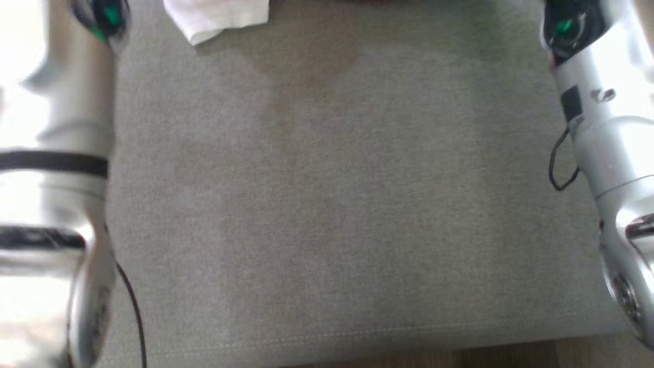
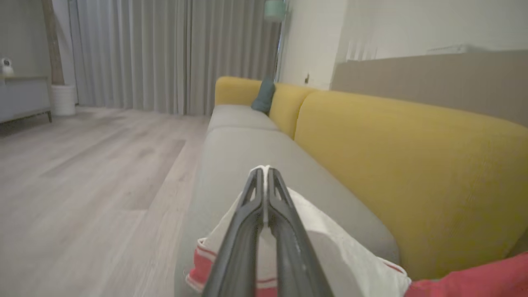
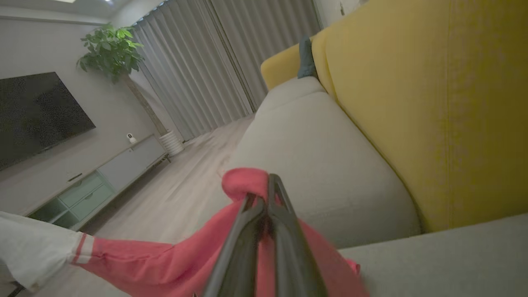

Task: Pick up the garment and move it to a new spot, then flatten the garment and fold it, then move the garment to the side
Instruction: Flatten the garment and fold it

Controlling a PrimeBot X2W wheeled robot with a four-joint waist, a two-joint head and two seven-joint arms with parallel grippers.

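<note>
The left tool point(image 2: 264, 170) is pinching the white part of the garment point(image 2: 342, 251); the right tool point(image 3: 262, 190) is pinching its red part.

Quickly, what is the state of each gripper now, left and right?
Left gripper: closed, holding the white part of the garment.
Right gripper: closed, holding the red part of the same garment.

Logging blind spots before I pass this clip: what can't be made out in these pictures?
- Head view: red-and-white fabric garment cut off by the top edge; pale left forearm blurred.
- Left wrist view: the shut left claw hides the garment's pinched fold; bottom edge cuts the rest.
- Right wrist view: the shut right claw covers its grip on the red cloth; garment type unclear.
</note>
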